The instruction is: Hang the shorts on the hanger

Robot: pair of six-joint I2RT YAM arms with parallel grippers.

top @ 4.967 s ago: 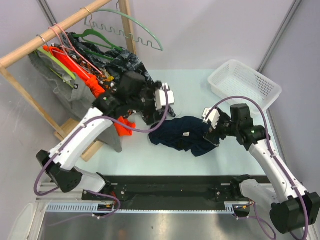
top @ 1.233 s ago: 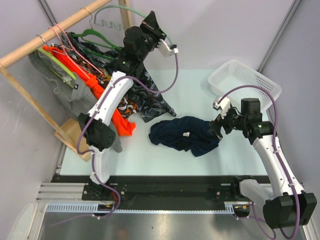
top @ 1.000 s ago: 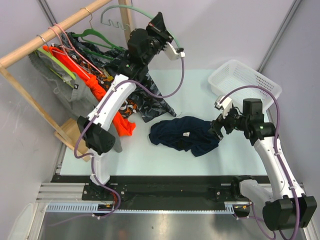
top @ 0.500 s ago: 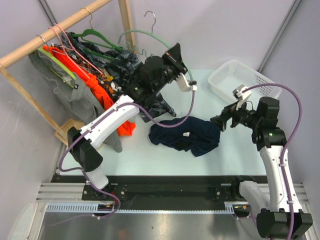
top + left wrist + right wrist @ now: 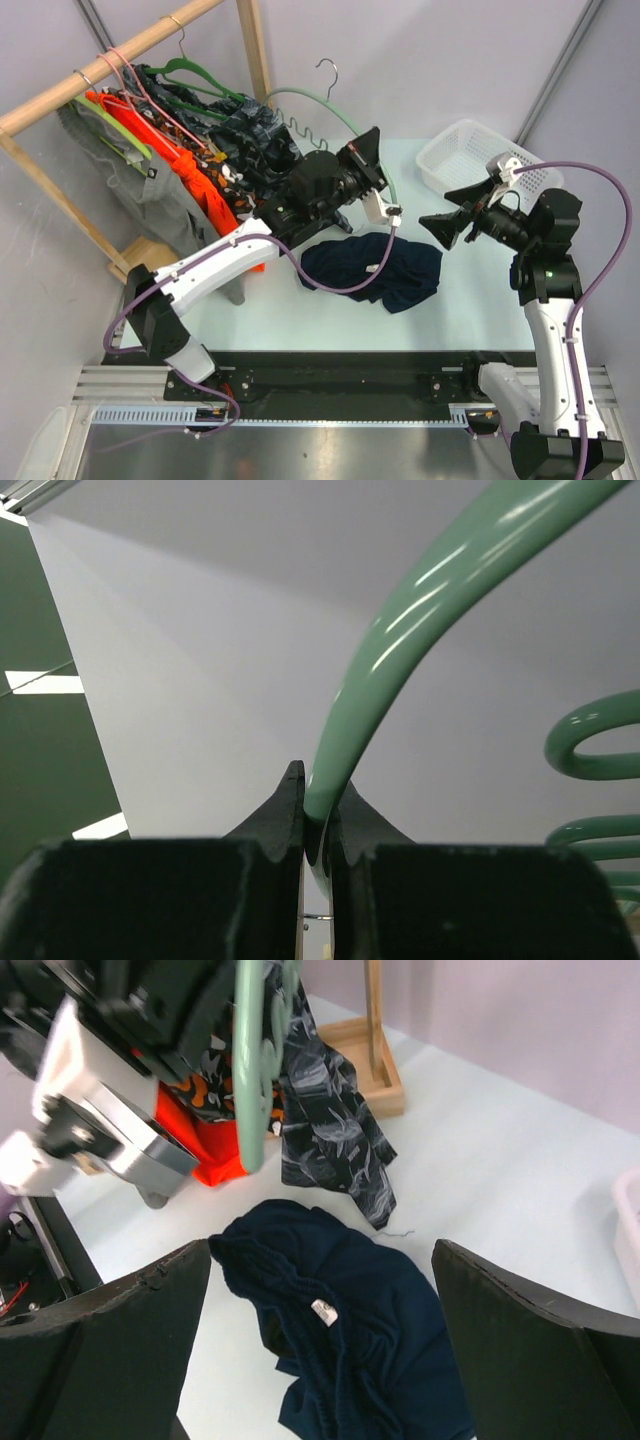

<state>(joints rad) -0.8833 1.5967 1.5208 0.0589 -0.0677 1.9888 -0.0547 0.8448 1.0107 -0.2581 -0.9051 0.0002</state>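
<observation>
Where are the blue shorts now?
In the top view, the dark navy cloth shorts lie crumpled mid-table, beneath the pale mint-green hanger, left of the white basket.

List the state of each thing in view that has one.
hanger: in the air, clamped in left gripper.
shorts: crumpled on table, not held.
left gripper: shut on the hanger.
right gripper: open, empty, above the shorts.
</observation>
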